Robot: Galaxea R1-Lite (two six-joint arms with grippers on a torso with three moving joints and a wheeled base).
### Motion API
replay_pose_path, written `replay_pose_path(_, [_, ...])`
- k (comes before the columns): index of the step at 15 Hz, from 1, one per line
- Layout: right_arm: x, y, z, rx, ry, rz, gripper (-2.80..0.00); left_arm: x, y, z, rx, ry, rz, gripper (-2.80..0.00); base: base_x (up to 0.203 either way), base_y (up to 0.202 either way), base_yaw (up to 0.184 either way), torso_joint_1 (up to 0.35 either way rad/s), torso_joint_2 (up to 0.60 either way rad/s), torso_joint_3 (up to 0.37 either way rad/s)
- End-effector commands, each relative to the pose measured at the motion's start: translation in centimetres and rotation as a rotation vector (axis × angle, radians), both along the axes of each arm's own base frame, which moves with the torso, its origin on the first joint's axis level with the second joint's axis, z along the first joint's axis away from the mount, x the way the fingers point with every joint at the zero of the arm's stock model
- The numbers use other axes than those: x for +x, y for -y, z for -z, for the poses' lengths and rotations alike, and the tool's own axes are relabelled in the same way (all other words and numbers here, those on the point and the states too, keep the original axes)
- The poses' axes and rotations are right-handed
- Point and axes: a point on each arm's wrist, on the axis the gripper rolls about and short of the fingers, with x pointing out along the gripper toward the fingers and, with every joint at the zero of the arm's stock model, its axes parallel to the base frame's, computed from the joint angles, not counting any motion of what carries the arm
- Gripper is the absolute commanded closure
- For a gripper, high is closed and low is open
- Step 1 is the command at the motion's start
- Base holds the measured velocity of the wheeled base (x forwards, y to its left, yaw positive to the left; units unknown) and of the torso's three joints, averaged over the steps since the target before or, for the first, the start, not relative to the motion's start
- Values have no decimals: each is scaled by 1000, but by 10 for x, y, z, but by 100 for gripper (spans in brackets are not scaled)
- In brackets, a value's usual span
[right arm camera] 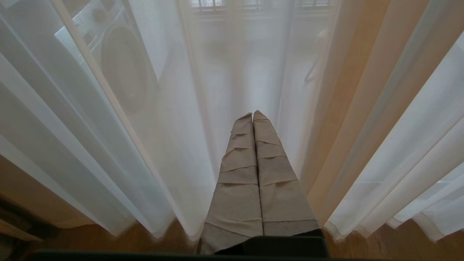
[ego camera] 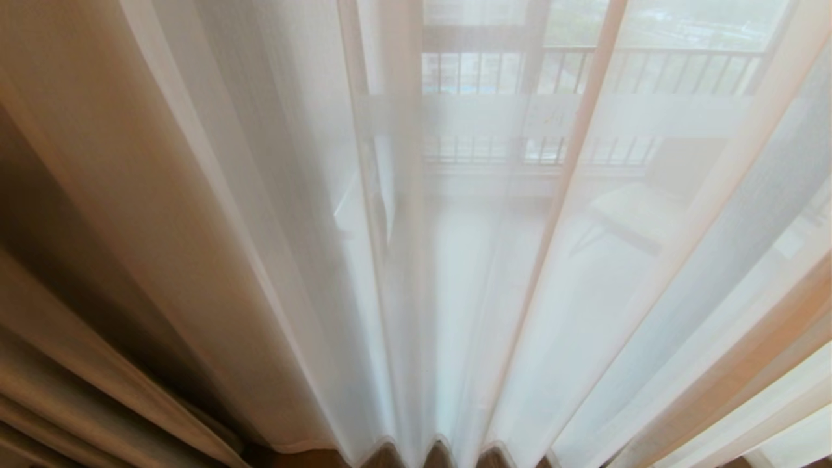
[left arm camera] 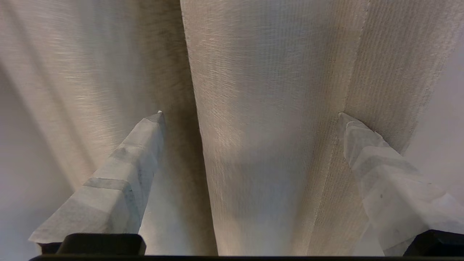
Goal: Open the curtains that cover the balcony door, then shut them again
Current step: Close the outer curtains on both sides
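Note:
The curtains hang shut across the view: white sheers (ego camera: 468,273) in the middle and a heavy beige drape (ego camera: 130,195) at the left. Through the sheers the balcony door (ego camera: 494,117) shows faintly, with its frosted band and a dark upright frame. Neither arm is in the head view. In the left wrist view my left gripper (left arm camera: 250,115) is open wide, close up to the woven beige drape (left arm camera: 264,108). One fold of it bulges between the taped fingers (left arm camera: 127,174), ungripped. My right gripper (right arm camera: 252,114) is shut and empty, pointing at the sheers (right arm camera: 174,127).
A balcony railing (ego camera: 650,68) and a chair (ego camera: 637,214) show through the sheers. A washing machine (right arm camera: 123,69) stands behind them in the right wrist view. Wooden floor (right arm camera: 380,246) runs under the curtain hems.

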Motion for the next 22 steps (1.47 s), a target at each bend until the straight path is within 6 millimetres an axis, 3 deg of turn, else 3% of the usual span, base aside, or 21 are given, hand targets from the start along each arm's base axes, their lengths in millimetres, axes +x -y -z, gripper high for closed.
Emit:
replay_pose_path(1, [0,0,0,1,1,0,0,7,-4,4,12,12,22,-280,0,0,0,0,0,0])
replay_pose_path(8, [0,0,0,1,1,0,0,33,-4,7,45,51,97,-280,0,0,0,0,0,0])
replay_pose_path(9, [0,0,0,1,1,0,0,37,-2,7,49,56,107,0,0,0,0,0,0,0])
replay_pose_path(15, [0,0,0,1,1,0,0,50,11,5,61,66,150,0,0,0,0,0,0,0])
replay_pose_path(22, [0,0,0,1,1,0,0,66,35,-22,120,132,275,0,0,0,0,0,0,0])
